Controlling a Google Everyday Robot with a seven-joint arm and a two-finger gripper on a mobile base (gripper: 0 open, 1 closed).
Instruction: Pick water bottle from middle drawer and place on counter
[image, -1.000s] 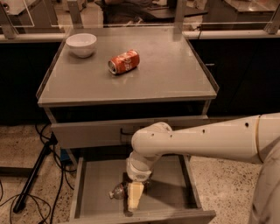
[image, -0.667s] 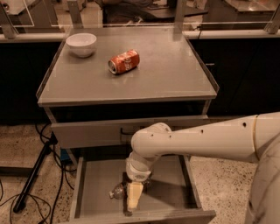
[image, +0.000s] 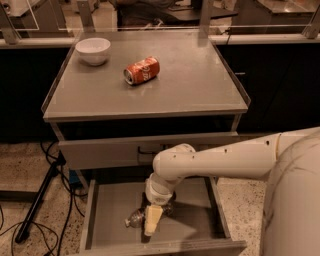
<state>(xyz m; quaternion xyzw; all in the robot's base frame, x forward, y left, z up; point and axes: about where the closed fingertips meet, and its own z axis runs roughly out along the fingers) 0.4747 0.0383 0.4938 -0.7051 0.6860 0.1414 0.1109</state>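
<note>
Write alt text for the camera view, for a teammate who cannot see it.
The end effector of the white arm reaches down into the open shallow grey metal middle drawer, at the small clear plastic water bottle lying on its floor. Above, the flat grey metal counter holds an orange-red soda can on its side and a white bowl.

The arm (image: 225, 160) is a thick, smooth, off-white tube ending in a rounded joint (image: 172, 161) dotted with small dark holes. Below that joint, a short white wrist (image: 160, 189) is stacked in ring-like bands. The pincer (image: 151, 223), pale cream-yellow and wedge-shaped, is at 6 o'clock in the view, inside the drawer (image: 110, 210). At 4 o'clock bulges a broad white shell (image: 295, 200), faintly speckled.
</note>
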